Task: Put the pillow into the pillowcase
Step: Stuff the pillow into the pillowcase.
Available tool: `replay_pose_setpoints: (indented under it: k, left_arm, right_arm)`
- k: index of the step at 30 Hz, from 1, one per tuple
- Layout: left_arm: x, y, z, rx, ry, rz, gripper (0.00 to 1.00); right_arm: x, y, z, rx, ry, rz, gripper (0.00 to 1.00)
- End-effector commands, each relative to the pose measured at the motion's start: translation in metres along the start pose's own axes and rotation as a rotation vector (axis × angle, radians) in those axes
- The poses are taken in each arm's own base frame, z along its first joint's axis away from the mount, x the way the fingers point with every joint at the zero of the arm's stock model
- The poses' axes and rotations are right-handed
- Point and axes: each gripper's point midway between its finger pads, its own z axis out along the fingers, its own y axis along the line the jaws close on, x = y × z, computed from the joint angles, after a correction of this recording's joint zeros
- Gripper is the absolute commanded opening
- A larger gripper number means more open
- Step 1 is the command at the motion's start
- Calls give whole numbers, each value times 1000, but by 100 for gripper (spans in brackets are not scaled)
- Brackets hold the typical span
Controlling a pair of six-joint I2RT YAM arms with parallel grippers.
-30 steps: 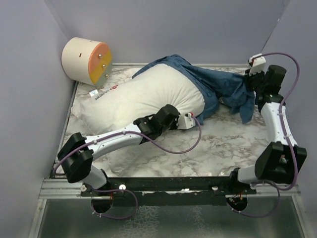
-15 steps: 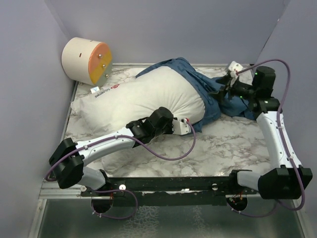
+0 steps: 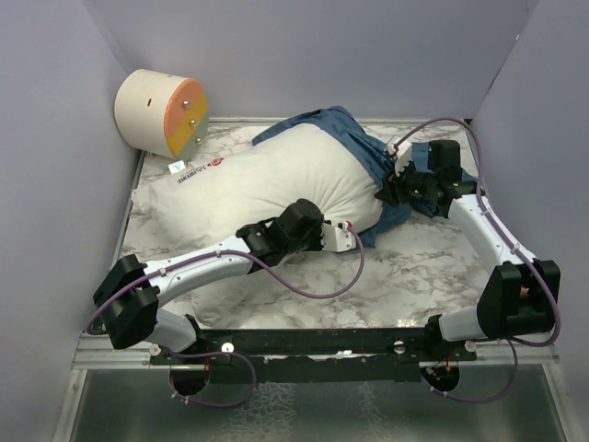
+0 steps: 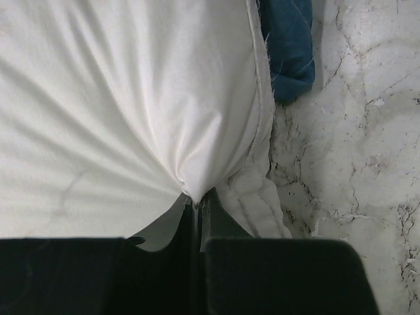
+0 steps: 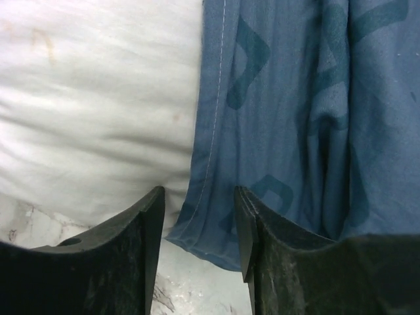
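Pinching a fold of white fabric at the near right corner of the pillow (image 4: 131,105), left gripper (image 4: 197,203) with jaws closed almost together on that gathered cloth — creases fanning out from the pinch. Just right of the pinch, the pillow's seamed edge, then bare marble table (image 4: 354,164). Beyond that corner, a dark blue lip of the pillowcase (image 4: 289,46).

Parted a moderate way, right gripper (image 5: 197,216) with jaws open and nothing between them but the pillowcase hem (image 5: 203,216) just beyond the tips — grip on the cloth not visible. Left of that hem, white pillow (image 5: 98,98); right of it, blue pillowcase (image 5: 315,111) with darker blue letters.

Seen from above: left gripper (image 3: 350,235) at the pillow's near right end, right gripper (image 3: 391,189) at the right side where blue cloth meets white. Pillow (image 3: 248,180) lying across the far left of the table (image 3: 423,267), label near its far left edge, mostly outside the pillowcase (image 3: 354,138), which is bunched over its far right end only. Far left corner: cream cylinder (image 3: 158,112) with an orange face, against the wall.
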Motion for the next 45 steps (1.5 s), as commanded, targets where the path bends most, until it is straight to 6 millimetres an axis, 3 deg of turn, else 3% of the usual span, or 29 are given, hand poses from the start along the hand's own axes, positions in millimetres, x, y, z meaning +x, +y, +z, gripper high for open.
replay_pose_setpoints:
  k: [1,3,6,9,11,14,17,20,23,25,27,29,31,35,37,40,45]
  left_arm:
    - [-8,-22,3,105,-41,-20,0]
    - [-7,-24,3,111,-39,-20,0]
    - [-7,-24,4,114,-36,-21,0]
    - [-6,-24,5,113,-31,-29,0]
    - [-4,-25,7,113,-23,-35,0]
    - [-7,-20,9,102,-26,-77,0]
    - [-17,-8,10,107,-72,-165,0]
    - [-30,4,10,128,-150,-273,0]
    - [-32,13,12,137,-179,-342,0]
    - [-34,17,11,136,-199,-365,0]
    - [-39,21,6,132,-244,-384,0]
    - [-49,25,-2,131,-312,-393,0]
    - [-58,27,-10,138,-380,-399,0]
    - [-78,21,-26,194,-502,-384,0]
    - [-87,18,-33,222,-551,-377,0]
    - [-98,14,-37,264,-600,-400,0]
    - [-122,27,-36,303,-651,-465,0]
  right_arm:
    - [2,-23,7,113,40,-5,45]
    - [5,-25,10,118,53,-2,41]
    - [6,-20,13,88,56,-3,16]
    - [-6,-6,9,29,18,-30,2]
    - [-26,17,-1,-86,-52,-89,1]
    - [-69,72,-28,-296,-205,-188,1]
    - [-100,118,-45,-469,-285,-240,1]
    - [-111,157,-43,-628,-276,-240,1]
    - [-105,186,-27,-743,-225,-197,1]
    - [-93,181,-3,-692,-143,-101,1]
    - [-67,151,32,-503,-23,-2,3]
    - [-36,119,55,-340,86,30,7]
    - [-13,105,61,-311,136,80,11]
    - [-9,103,56,-306,104,80,16]
    - [-19,106,48,-317,73,50,14]
    - [-51,104,33,-317,-2,-11,1]
    - [-152,94,-1,-306,-216,-136,1]
